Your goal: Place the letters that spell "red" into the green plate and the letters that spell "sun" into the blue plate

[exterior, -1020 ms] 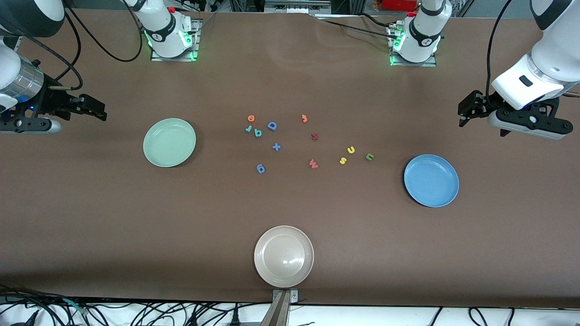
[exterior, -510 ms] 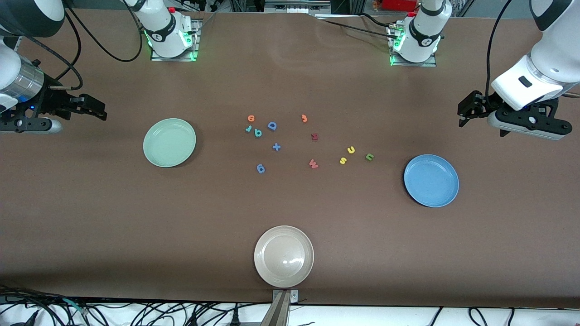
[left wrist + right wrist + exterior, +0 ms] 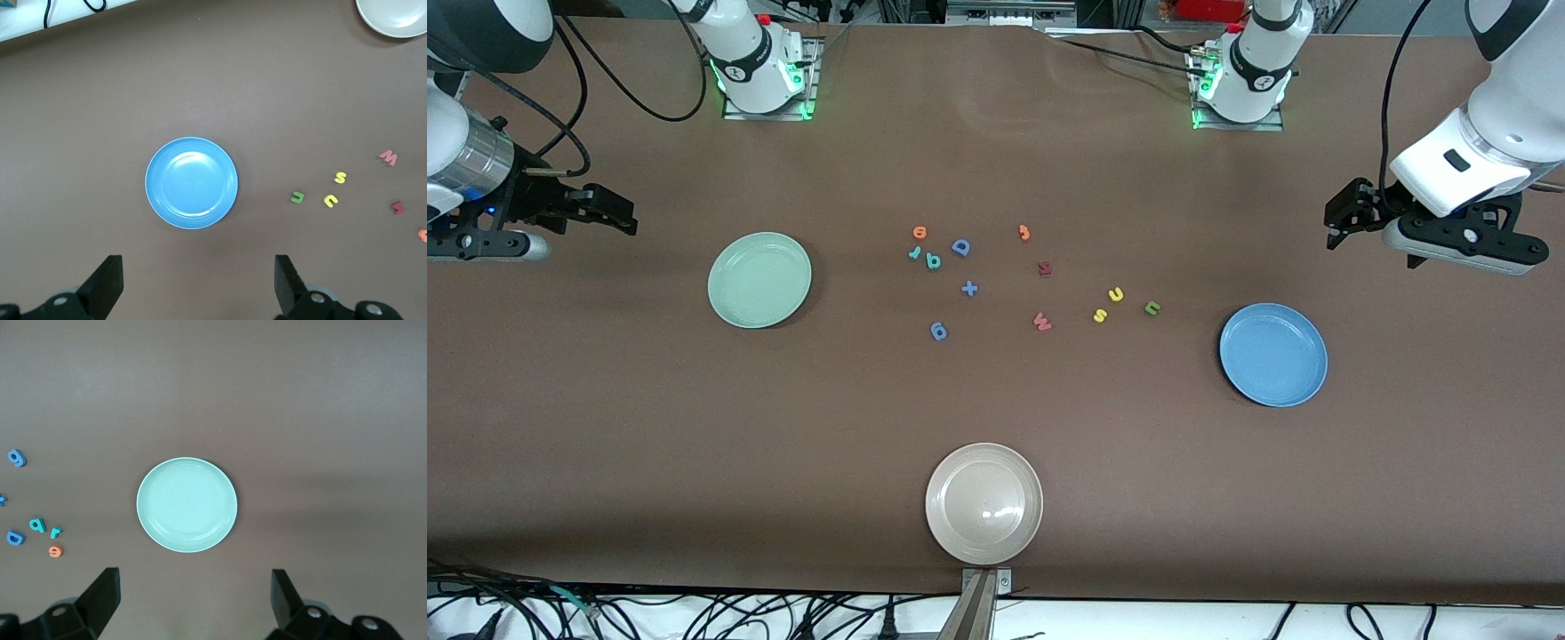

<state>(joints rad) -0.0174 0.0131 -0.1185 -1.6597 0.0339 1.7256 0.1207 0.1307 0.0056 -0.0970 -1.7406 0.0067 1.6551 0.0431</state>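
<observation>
While both arms wait, nothing has shifted

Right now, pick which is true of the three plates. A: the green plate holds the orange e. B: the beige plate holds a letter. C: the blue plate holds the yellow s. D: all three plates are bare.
D: the green plate, the blue plate and the beige plate hold nothing; the orange e and yellow s lie on the table between them.
</observation>
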